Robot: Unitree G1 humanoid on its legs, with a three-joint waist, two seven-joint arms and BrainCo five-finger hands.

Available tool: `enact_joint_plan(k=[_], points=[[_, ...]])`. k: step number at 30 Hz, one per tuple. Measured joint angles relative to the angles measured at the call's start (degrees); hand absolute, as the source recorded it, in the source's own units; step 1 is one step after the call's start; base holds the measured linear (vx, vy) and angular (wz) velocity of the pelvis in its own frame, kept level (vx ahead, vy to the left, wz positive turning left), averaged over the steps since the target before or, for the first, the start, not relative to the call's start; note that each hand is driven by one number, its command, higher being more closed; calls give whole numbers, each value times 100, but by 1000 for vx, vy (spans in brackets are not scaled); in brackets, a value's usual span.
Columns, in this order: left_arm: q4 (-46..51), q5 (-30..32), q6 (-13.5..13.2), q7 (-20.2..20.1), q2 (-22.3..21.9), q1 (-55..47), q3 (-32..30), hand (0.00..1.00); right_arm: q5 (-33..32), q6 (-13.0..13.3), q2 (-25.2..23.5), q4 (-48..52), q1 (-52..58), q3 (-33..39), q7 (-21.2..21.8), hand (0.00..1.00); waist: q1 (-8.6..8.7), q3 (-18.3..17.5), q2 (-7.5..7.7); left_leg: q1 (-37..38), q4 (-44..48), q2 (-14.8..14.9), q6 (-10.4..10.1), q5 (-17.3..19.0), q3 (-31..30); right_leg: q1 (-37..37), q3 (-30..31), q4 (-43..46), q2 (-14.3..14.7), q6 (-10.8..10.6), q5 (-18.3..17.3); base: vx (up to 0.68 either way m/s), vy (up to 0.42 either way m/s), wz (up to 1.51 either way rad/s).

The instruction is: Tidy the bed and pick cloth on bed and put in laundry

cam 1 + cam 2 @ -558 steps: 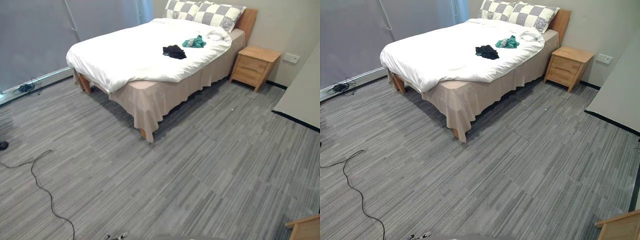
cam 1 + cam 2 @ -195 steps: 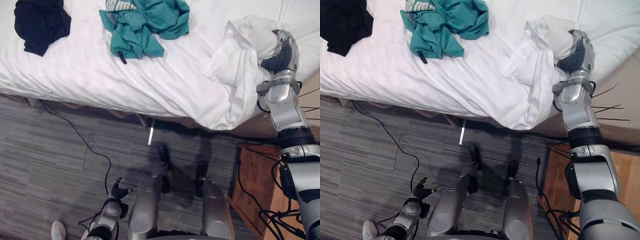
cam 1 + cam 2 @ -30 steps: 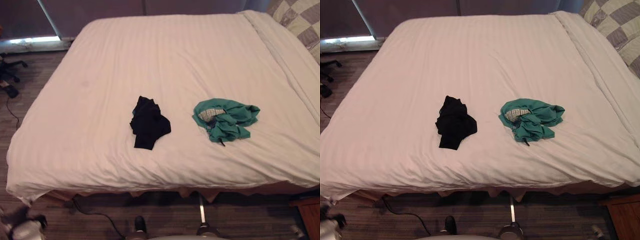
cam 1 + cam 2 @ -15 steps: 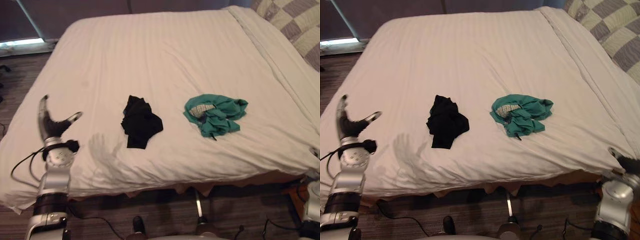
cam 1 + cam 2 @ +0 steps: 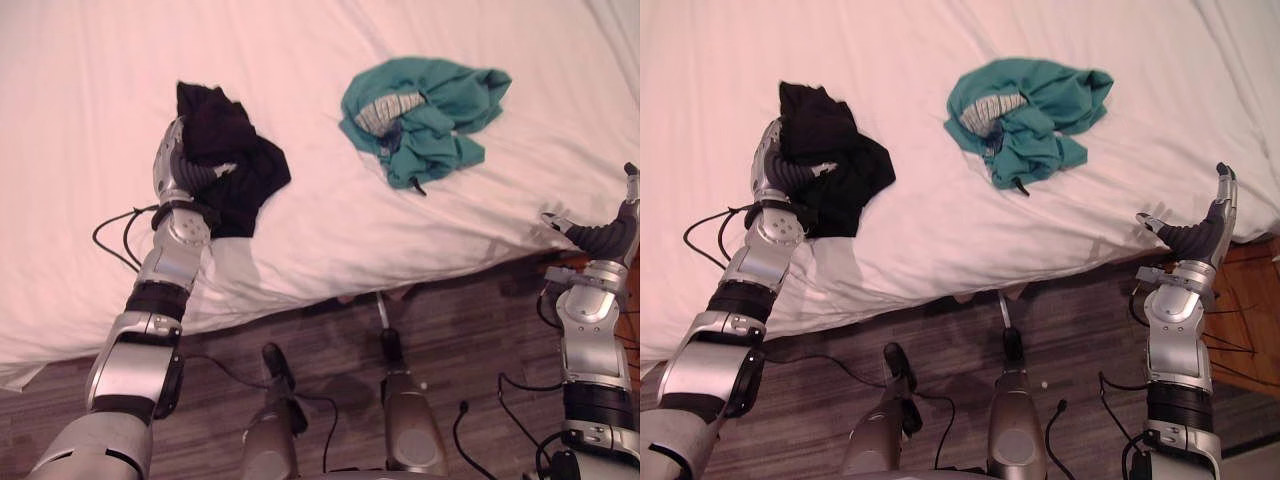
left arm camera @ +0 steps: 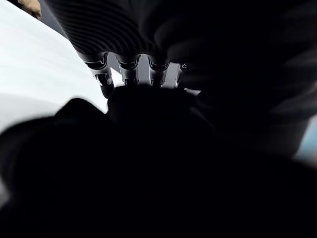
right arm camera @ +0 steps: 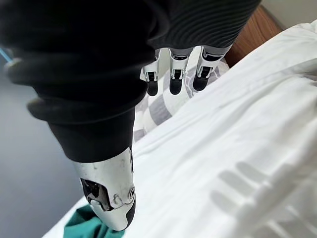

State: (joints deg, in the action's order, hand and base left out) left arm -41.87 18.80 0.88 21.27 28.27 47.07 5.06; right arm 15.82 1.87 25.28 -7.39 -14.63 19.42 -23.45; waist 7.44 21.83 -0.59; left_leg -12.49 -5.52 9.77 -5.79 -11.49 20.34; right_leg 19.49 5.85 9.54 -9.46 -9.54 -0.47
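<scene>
A crumpled black cloth (image 5: 235, 160) lies on the white duvet (image 5: 80, 120) near the bed's front edge. My left hand (image 5: 178, 170) rests on its left side with fingers still spread; in the left wrist view the fingers (image 6: 130, 74) meet the black cloth (image 6: 148, 163). To the right lies a bunched teal cloth (image 5: 425, 110), untouched, also seen past the thumb as teal cloth (image 7: 81, 225). My right hand (image 5: 1198, 238) hovers open beside the bed's front right corner, fingers pointing forward, holding nothing.
The duvet's front edge hangs over a dark wood-look floor (image 5: 330, 330). A wooden nightstand (image 5: 1252, 268) stands at the right, beside my right hand. A checked pillow (image 7: 163, 106) and wooden headboard (image 7: 252, 29) lie at the bed's head.
The camera has dipped down and closer to the bed. My left hand has gone from the bed's left edge onto the black cloth. My right hand has risen higher.
</scene>
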Motion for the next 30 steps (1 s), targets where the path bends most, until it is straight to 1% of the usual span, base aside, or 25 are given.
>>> enact_joint_plan(k=[2,4,6,7,10,12,13,14,15,16,17,18,20,21,22,23,24,25,26,28,29,30], points=[[-284,127,20,-11,-4,209,8,100,21,1,15,1,-54,0,-1,0,-1,144,6,-32,0,13,-3,-19,25,52,39,3,21,-2,26,-14,-15,-8],[-377,247,20,-7,-4,417,26,100,28,-1,129,1,-108,4,0,0,-5,257,2,-91,0,20,16,-52,19,111,40,32,25,-8,32,0,0,0],[-489,442,-5,-18,18,577,93,100,28,-2,295,1,-202,7,-1,0,-49,285,7,-153,0,17,29,-62,21,201,43,84,25,-10,33,-10,-8,2],[-538,503,-16,-110,40,650,105,100,26,-6,399,0,-348,7,-2,0,-49,285,7,-217,-1,17,49,-78,21,268,36,117,23,-11,33,-14,-13,8],[-524,600,-82,-214,10,695,178,100,-2,-7,688,-23,-997,-28,-11,0,-86,286,6,-336,-4,18,60,-88,24,395,35,157,18,-31,44,-10,-8,4],[-275,590,-144,-232,-7,582,320,100,-11,-8,922,-32,-1354,-161,-26,0,-191,286,4,-346,-6,20,60,-87,20,402,28,164,17,-41,46,7,-8,2],[54,573,-166,-235,-16,373,429,100,-20,-8,1105,-47,-1558,-321,-25,0,-203,286,3,-354,-7,19,60,-88,7,402,6,173,9,-51,38,30,-19,14],[424,494,-270,-237,3,50,451,100,-37,-5,1294,-117,-1818,-514,-22,0,-236,290,-21,-388,-6,9,65,-105,-69,396,-77,192,-19,-74,21,40,-20,21],[564,409,-318,-239,-14,-86,455,100,-52,-4,1372,-171,-1921,-588,-22,0,-233,299,-37,-404,-6,1,57,-123,-117,398,-109,222,-31,-88,8,59,-21,32],[890,243,-431,-240,-76,-422,455,100,-57,-4,1531,-342,-2143,-734,-14,0,-239,312,-60,-428,-5,-19,51,-128,-181,395,-153,267,-60,-115,-35,73,-21,30],[1297,68,-564,-245,-155,-820,456,100,-64,-5,1724,-596,-2392,-917,-2,0,-294,332,-98,-451,-3,-38,43,-136,-252,395,-202,299,-80,-128,-51,90,-25,38],[1848,-206,-784,-280,-266,-1372,453,100,-89,-11,1998,-1003,-2737,-1152,22,0,-381,375,-185,-477,-1,-56,21,-151,-342,385,-281,342,-106,-130,-61,87,-22,31],[2421,-449,-937,-388,-310,-1990,393,100,-155,-20,2173,-1440,-3084,-1381,93,0,-480,387,-259,-498,0,-79,15,-156,-429,375,-331,351,-132,-122,-84,78,-23,27],[2886,-689,-1061,-507,-421,-2599,314,100,-176,-28,2357,-1820,-3361,-1569,154,0,-518,380,-407,-567,0,-85,-10,-174,-545,364,-445,351,-147,-121,-85,57,-23,29],[3039,-754,-1089,-529,-469,-2807,275,100,-176,-31,2423,-1935,-3429,-1618,180,0,-523,383,-451,-592,0,-87,-26,-185,-603,364,-473,351,-153,-121,-85,72,-36,38],[3363,-1020,-1164,-630,-595,-3317,138,100,-175,-54,2534,-2213,-3596,-1737,252,0,-592,379,-557,-653,0,-86,-35,-197,-660,364,-568,348,-157,-103,-95,35,-25,28],[3489,-1175,-1208,-657,-669,-3600,81,100,-175,-66,2582,-2371,-3663,-1778,254,0,-637,377,-631,-693,0,-84,-38,-218,-721,364,-614,348,-158,-97,-99,43,-43,34],[3600,-1349,-1261,-719,-772,-3941,17,100,-175,-71,2651,-2614,-3718,-1794,257,0,-717,385,-729,-744,0,-84,-93,-257,-816,362,-695,348,-165,-94,-101,13,-44,38],[3669,-1592,-1262,-783,-875,-4277,-88,100,-176,-85,2712,-2887,-3768,-1865,300,0,-779,381,-844,-824,0,-84,-80,-286,-942,363,-794,349,-166,-73,-120,3,-42,37],[3680,-1845,-1253,-838,-962,-4670,-280,100,-205,-101,2715,-3264,-3770,-1961,408,0,-850,385,-941,-922,-1,-90,-47,-327,-1057,370,-926,384,-177,-53,-226,-20,-36,43],[3668,-1950,-1194,-857,-973,-4858,-365,100,-241,-103,2714,-3554,-3768,-2019,494,100,-868,412,-1007,-981,-3,-92,-17,-362,-1188,393,-1049,506,-185,-35,-304,-28,-39,47],[3660,-2007,-1158,-861,-972,-4920,-373,100,-282,-100,2714,-3701,-3769,-2029,511,100,-880,425,-1035,-998,-5,-93,-11,-367,-1246,399,-1088,576,-188,-14,-350,-34,-37,43]])
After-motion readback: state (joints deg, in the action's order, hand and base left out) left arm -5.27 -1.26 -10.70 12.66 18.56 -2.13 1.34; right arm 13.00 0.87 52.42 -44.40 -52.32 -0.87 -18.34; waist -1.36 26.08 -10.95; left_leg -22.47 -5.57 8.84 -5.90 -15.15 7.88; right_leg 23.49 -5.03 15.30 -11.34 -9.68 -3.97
